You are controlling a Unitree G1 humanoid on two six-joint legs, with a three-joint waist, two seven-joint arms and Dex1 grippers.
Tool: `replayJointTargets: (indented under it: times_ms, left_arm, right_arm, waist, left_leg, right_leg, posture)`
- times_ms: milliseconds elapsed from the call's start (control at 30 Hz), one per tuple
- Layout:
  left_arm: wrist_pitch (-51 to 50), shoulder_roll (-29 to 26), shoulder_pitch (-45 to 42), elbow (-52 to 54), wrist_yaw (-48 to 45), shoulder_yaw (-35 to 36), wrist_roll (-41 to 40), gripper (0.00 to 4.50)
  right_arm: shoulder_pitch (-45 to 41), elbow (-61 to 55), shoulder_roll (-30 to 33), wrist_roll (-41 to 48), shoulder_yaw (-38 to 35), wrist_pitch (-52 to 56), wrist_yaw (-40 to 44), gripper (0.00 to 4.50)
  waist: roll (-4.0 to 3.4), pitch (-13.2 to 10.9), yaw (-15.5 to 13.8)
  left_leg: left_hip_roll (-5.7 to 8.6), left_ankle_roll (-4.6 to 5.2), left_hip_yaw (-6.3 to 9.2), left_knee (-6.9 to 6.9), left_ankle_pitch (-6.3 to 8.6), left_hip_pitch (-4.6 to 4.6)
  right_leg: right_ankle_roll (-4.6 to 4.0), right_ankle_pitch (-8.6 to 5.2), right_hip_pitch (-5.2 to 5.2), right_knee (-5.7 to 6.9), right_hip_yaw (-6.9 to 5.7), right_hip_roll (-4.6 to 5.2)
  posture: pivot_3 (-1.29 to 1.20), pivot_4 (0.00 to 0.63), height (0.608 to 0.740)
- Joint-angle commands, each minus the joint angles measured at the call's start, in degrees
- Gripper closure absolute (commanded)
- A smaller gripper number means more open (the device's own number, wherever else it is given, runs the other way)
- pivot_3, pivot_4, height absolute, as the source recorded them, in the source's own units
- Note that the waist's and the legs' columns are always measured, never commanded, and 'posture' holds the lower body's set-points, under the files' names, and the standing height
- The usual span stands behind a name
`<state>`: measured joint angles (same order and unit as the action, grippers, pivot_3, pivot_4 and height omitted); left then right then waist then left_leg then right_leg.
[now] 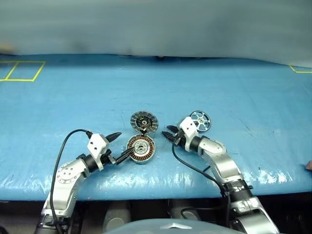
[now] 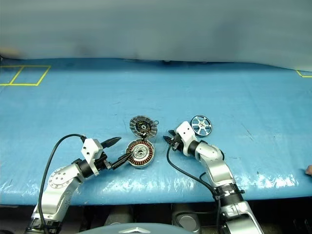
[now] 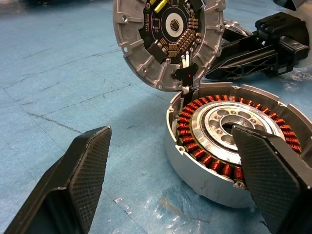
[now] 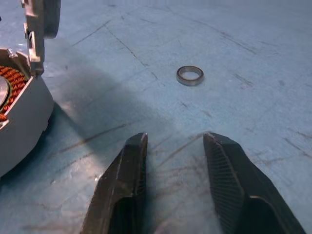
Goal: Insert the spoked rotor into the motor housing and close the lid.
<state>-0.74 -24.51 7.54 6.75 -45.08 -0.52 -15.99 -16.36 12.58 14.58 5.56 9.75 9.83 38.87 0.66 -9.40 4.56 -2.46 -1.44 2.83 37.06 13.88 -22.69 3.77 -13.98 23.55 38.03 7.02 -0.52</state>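
Spoked rotor [image 1: 200,120] lies flat, right of the open motor housing [image 1: 141,149] and behind the right gripper [image 1: 170,137], whose fingers stand partly apart, empty. Left gripper [image 1: 117,146], wide open, straddles the housing rim. Probably rigid, dense, smooth-rimmed: grasp across the rim.

Silver-grey jointed arms, white wrist blocks, black cable looping along each, black pointed textured fingers [image 3: 87,175]
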Motion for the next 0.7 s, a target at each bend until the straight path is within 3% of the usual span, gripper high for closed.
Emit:
replayJointTargets:
  times_ms: [33,133,700]
  left_arm:
    - [0.5,-0.2,0.2,0.5,0.5,0.5,-0.1,0.3]
    - [0.5,-0.1,0.7,1.1,0.8,0.4,-0.1,0.3]
    - [0.7,1.1,5.7,10.3,6.5,-4.9,5.3,0.3]
  right_arm:
    - [-4.0,4.4,-1.2,-1.3,0.8,-3.8,-0.1,1.6]
    - [-6.1,7.0,-1.7,-1.8,0.8,-5.7,-0.5,0.62]
    - [-6.4,4.8,1.2,0.3,0.9,1.1,5.0,0.62]
  waist:
    - [0.0,0.0,0.0]
    - [0.0,0.0,-0.2]
    - [-0.01,0.0,-0.2]
  left_leg:
    - [0.0,0.0,0.0,0.0,0.0,0.0]
    - [0.0,0.0,0.01,-0.03,0.0,-0.04]
    - [-0.01,-0.01,0.0,-0.03,0.01,-0.08]
  right_leg:
    - [0.0,0.0,0.0,0.0,0.0,0.0]
    - [0.08,0.04,0.01,-0.04,-0.01,0.01]
    - [0.27,0.16,0.02,-0.1,-0.01,0.01]
  posture:
    - [0.0,0.15,0.74]
    - [0.0,0.15,0.74]
    - [0.0,0.15,0.74]
